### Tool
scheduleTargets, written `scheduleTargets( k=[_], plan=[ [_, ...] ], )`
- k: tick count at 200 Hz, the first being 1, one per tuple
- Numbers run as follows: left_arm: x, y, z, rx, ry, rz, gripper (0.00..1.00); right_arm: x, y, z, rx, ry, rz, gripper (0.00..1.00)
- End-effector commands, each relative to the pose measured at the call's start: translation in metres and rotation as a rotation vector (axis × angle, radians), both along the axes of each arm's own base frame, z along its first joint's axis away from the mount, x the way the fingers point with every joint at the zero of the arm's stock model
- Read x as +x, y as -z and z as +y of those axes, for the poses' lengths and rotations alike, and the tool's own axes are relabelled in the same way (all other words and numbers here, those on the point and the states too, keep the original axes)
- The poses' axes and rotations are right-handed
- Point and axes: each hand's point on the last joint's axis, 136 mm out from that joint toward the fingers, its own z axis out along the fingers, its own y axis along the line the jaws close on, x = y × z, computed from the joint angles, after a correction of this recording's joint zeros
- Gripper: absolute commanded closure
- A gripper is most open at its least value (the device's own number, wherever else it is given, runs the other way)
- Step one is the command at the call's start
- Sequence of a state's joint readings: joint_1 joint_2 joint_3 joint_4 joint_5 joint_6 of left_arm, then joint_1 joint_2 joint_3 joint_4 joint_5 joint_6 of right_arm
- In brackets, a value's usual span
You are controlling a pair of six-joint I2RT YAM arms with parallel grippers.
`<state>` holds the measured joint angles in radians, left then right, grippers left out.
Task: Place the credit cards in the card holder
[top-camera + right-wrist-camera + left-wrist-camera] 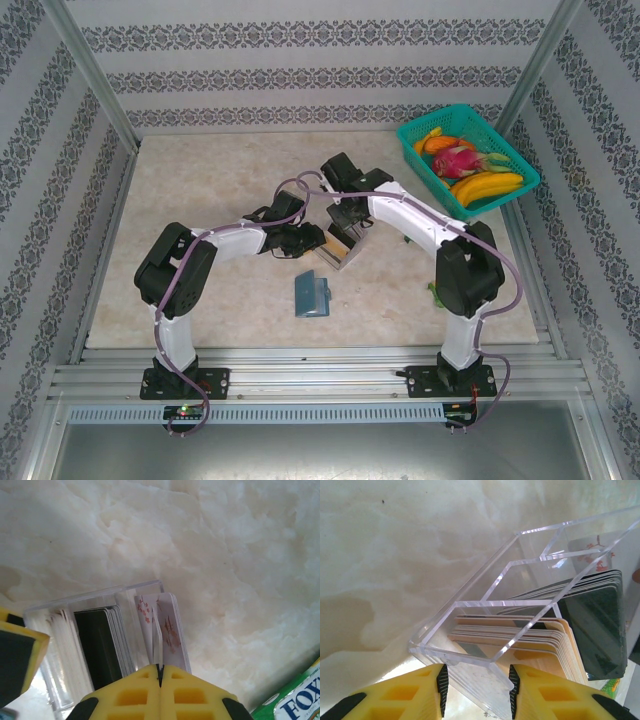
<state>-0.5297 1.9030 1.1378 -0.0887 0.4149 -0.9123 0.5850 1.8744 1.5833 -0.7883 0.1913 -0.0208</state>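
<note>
The top camera is looking down on the whole table point(200, 180); both wrist cameras are viewing the same tray point(470, 602) closely.

Bright, even light, glare along the clear tray point(465, 592) edges, the left claw point(477, 680) slightly soft.

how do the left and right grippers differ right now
The left gripper holds its jaws apart, seemingly clamping the end of the clear tray; the right gripper is shut on one whitish card with red marks. The left gripper spans something wide, the right gripper pinches a thin edge. Both have yellow fingers.
</note>
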Motion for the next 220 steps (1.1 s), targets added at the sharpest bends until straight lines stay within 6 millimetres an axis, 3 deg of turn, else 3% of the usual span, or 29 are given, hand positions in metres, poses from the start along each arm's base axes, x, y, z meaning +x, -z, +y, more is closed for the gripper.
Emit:
scheduleTargets(
  k=[1,36,68,107,133,154,182,220],
  plan=[
    [-0.011,0.009,0.012,0.054,0.014,0.041,0.59,-0.006,-0.029,0.001,0.087,0.066,-0.008,1.0],
    [-0.01,-0.01,0.012,0.027,0.018,-0.009,0.56,-0.014,-0.057,0.003,0.207,0.152,-0.053,1.0],
    [-0.011,-0.043,0.011,-0.032,0.016,-0.087,0.5,-0.028,-0.094,0.002,0.512,0.267,-0.05,1.0],
    [-0.02,-0.114,0.005,-0.222,0.013,-0.242,0.34,-0.052,-0.122,0.0,0.948,0.387,0.027,1.0],
    [-0.03,-0.164,-0.005,-0.389,0.067,-0.333,0.27,-0.068,-0.135,0.001,1.104,0.393,0.097,1.0],
    [-0.034,-0.194,-0.018,-0.503,0.131,-0.358,0.26,-0.078,-0.134,-0.001,1.147,0.441,0.148,0.98],
    [-0.032,-0.204,-0.028,-0.564,0.155,-0.338,0.28,-0.083,-0.12,-0.011,1.223,0.627,0.225,1.0],
    [-0.028,-0.212,-0.037,-0.649,0.163,-0.315,0.44,-0.081,-0.106,0.002,1.298,0.663,0.358,1.0]
  ],
)
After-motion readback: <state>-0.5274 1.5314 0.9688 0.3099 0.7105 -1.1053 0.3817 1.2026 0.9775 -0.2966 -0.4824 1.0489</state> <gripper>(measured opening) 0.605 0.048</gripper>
